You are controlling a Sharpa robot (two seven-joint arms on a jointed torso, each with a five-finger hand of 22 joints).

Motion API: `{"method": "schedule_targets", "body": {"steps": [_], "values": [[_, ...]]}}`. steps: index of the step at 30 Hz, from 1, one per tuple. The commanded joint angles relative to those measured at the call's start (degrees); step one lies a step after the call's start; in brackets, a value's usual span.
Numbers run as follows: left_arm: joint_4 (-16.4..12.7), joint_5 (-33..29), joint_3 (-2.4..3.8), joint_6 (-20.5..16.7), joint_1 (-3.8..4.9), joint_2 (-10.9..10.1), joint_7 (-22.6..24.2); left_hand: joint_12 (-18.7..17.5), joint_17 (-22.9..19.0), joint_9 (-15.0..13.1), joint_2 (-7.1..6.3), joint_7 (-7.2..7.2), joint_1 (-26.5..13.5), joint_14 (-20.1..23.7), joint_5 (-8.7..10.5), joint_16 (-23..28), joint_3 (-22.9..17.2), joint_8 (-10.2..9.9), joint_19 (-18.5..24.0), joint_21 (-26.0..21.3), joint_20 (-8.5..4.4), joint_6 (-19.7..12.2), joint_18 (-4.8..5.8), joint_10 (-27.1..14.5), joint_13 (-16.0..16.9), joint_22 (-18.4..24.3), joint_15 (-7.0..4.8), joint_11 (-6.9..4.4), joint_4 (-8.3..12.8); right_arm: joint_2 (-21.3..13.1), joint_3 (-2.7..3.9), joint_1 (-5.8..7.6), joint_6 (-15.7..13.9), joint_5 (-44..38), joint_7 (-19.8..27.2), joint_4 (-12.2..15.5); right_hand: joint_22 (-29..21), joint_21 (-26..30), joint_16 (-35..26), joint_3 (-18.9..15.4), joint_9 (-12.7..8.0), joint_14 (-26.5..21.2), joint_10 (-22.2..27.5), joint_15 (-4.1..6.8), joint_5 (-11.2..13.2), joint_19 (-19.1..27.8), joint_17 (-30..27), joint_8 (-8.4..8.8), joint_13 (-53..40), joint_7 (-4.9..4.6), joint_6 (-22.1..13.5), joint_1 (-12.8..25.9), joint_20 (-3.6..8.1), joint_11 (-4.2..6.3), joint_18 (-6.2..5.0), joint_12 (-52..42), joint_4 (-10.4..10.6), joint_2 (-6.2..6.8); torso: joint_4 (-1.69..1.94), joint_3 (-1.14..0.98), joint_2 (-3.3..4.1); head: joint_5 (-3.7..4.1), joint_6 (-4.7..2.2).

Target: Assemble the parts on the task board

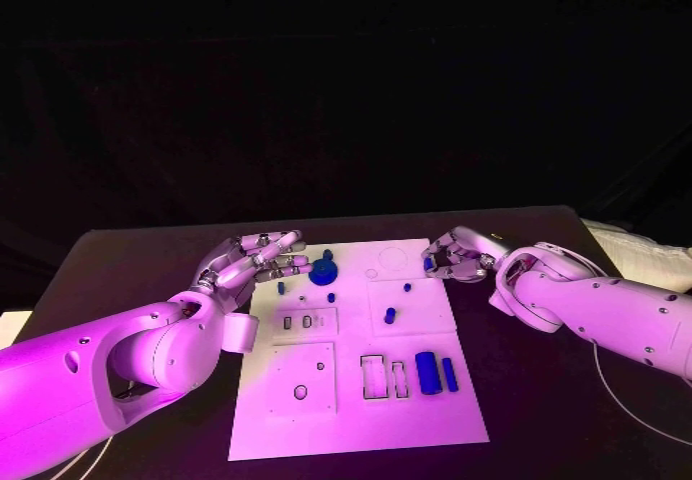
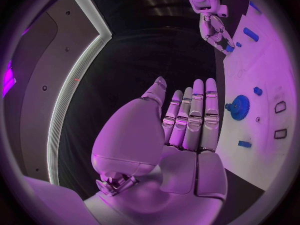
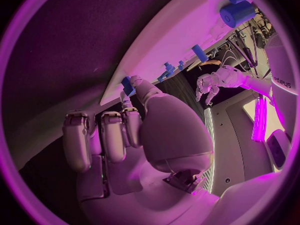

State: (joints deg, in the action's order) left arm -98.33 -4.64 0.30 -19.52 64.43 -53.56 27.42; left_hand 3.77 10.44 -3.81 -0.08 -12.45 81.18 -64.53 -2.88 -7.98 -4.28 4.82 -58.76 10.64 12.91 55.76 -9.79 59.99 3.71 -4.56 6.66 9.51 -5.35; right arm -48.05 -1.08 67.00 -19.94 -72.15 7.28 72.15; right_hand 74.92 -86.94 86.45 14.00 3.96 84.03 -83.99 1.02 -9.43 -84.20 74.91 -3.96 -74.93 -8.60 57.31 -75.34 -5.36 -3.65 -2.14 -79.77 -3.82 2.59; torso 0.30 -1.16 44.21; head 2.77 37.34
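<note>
Item: white rectangular task board (image 1: 346,400), flat on black bench (image 1: 130,260), long axis running away from the robot.

Parts on board: blue gear-like disc (image 1: 323,270) near far left corner; small blue pegs (image 1: 332,297) just nearer than the disc; short blue peg (image 1: 389,316) mid-board; two blue cylinders (image 1: 427,366) lying side by side at near right, beside dark-outlined rectangular slots (image 1: 374,376). Further small blue piece (image 1: 428,264) at far right edge, touching the fingertips of the right hand.

Left hand (image 1: 257,260): at far left edge of board, fingers extended and close together, holding nothing; wrist view shows flat palm (image 2: 187,130) beside the gear disc (image 2: 239,106), apart from it.

Right hand (image 1: 459,255): at far right edge of board, fingers curled; right wrist view shows fingertips (image 3: 130,92) against small blue piece (image 3: 127,85) at board edge. Firm pinch or mere touch: cannot tell.

Step in hand (judged): securing the small blue piece at the right edge for seating.

Handling advice: close thumb and finger on opposite faces of the piece before lifting; lift straight up, clear of the board edge; keep piece upright; align over its seat, press down squarely. Risk: small piece slipping off the edge onto the bench. Left hand free to steady the board.
</note>
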Motion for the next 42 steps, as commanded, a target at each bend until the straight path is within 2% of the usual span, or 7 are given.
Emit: {"method": "schedule_targets", "body": {"steps": [1,16,27,33,37,41,42], "values": [[-0.1,-0.1,0.03,1.2,0.02,0.1,0.5,-0.1,0.1,0.1,0.30,-0.02,-0.1,-0.3,-0.33,0.4,0.1,-0.4,-0.4,-0.3,-0.04,0.2,-0.63,0.3,0.0,0.1,0.07,0.04,0.4,0.4,0.01,-0.09,0.7,-0.7,0.3,-0.3,6.6,0.0,0.4,0.6,0.1,4.4,-1.9,-0.17,0.2,-1.0,7.1,-0.17,-9.3,0.08,0.7,0.1,-0.19,0.26,0.27,-0.3,0.0,-0.60,-0.06,0.02,-0.03,-0.06,0.01],[0.0,-0.1,0.03,1.2,0.02,0.1,0.3,-0.1,0.1,0.0,0.44,0.01,0.0,-0.3,-0.33,0.5,0.0,-0.4,-0.4,-0.4,-0.04,0.3,-0.63,0.3,0.0,0.1,0.06,0.02,0.5,0.5,0.01,-0.13,-0.3,-0.7,-0.4,-0.6,6.7,0.0,0.4,3.1,0.7,4.5,-2.2,0.90,1.2,-1.1,7.3,-1.62,-9.6,1.81,5.9,0.0,0.71,1.71,0.27,-0.7,-0.8,-2.12,-0.02,-0.04,-0.04,-0.03,0.23],[0.0,-0.1,0.03,1.2,0.02,0.1,0.3,-0.1,0.2,0.0,0.50,0.01,0.0,-0.4,-0.33,0.5,0.0,-0.4,-0.5,-0.4,-0.05,0.3,-0.64,0.3,0.0,0.1,0.05,0.02,0.6,0.3,0.01,-0.13,-1.2,0.3,-0.8,0.1,6.7,0.0,0.4,3.6,0.8,4.5,-2.1,1.09,1.6,-1.1,7.3,-1.60,-9.5,1.98,6.4,0.0,0.96,1.89,0.27,-0.4,-1.0,-2.27,-0.05,-0.07,-0.03,-0.08,0.19],[0.0,-0.1,0.03,1.2,0.02,0.1,0.2,-0.1,0.2,0.0,0.50,0.01,0.0,-0.4,-0.33,0.5,0.0,-0.4,-0.5,-0.4,-0.05,0.3,-0.64,0.3,0.0,0.1,0.05,0.02,0.6,-0.1,0.06,0.25,-2.0,2.9,-2.8,3.5,6.6,0.0,0.4,4.4,0.8,4.5,-1.9,1.24,1.8,-1.0,7.3,-1.44,-9.3,2.09,6.6,0.0,1.21,2.02,0.26,0.0,-1.2,-2.96,-0.06,-0.02,-0.10,-0.04,0.15],[0.1,-0.1,0.03,1.1,0.02,0.2,0.2,-0.1,0.2,0.0,0.54,0.01,0.1,-0.4,-0.33,0.5,0.0,-0.4,-0.5,-0.4,-0.05,0.3,-0.64,0.3,0.0,0.2,0.04,0.01,0.7,-0.3,0.09,1.28,-2.2,3.9,-5.5,7.1,6.4,0.1,0.3,5.6,0.8,4.4,-1.3,1.37,3.7,-0.9,7.2,-1.16,-8.3,2.18,6.8,0.3,1.40,2.12,0.22,1.9,-1.4,-3.80,0.03,0.07,-0.09,0.01,0.11],[0.4,-0.1,0.03,1.1,0.02,0.4,0.3,-0.1,0.2,0.0,0.54,0.01,0.1,-0.4,-0.33,0.5,0.0,-0.4,-0.5,-0.4,-0.05,0.3,-0.64,0.3,0.0,0.2,0.04,0.01,0.7,0.2,0.10,2.47,-2.1,4.2,-8.9,11.0,6.3,0.2,0.2,6.0,0.8,4.4,-1.0,1.40,4.0,-0.9,7.1,-1.01,-7.8,2.17,6.8,0.4,1.44,2.13,0.19,2.6,-1.5,-3.94,0.08,0.10,-0.16,-0.27,0.13],[0.4,-0.1,0.03,1.1,0.02,0.5,0.3,-0.1,0.2,0.0,0.54,0.01,0.1,-0.4,-0.33,0.5,0.0,-0.4,-0.5,-0.4,-0.05,0.3,-0.64,0.3,0.0,0.2,0.04,0.01,0.7,0.4,0.10,2.59,-2.0,4.0,-9.6,11.6,6.3,0.2,0.2,6.0,0.8,4.4,-1.0,1.40,4.0,-0.8,7.0,-1.00,-7.8,2.16,6.8,0.4,1.44,2.13,0.18,2.7,-1.5,-3.94,0.15,0.18,-0.23,-0.35,0.20]]}}
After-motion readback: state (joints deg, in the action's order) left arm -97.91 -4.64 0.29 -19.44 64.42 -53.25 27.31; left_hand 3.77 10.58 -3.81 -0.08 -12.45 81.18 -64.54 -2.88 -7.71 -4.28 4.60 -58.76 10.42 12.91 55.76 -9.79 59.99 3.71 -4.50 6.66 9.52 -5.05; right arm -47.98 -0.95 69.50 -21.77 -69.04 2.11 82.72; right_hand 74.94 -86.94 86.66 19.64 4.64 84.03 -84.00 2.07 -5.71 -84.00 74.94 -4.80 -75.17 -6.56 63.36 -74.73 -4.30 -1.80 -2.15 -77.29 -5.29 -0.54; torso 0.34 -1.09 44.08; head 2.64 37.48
